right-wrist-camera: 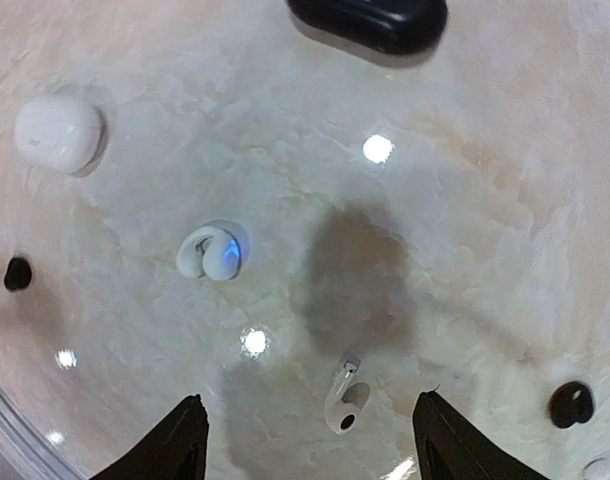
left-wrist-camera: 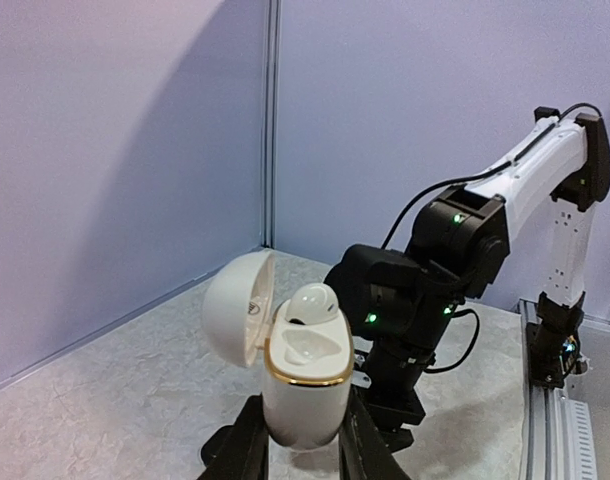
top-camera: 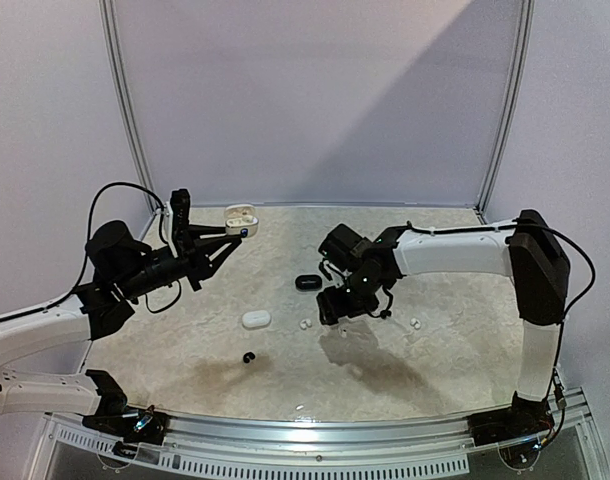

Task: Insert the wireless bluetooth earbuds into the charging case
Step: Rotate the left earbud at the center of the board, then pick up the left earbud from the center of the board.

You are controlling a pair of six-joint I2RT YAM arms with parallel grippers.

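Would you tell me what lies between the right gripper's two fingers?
A white stemmed earbud lies on the table beneath that gap, seen in the right wrist view.

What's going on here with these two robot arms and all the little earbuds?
The left tool holds an open white charging case up off the table, with one white earbud sitting in it. The right tool hovers open over the table, just above a loose stemmed white earbud. A black case, a closed white case and a white clip-style bud lie nearby.
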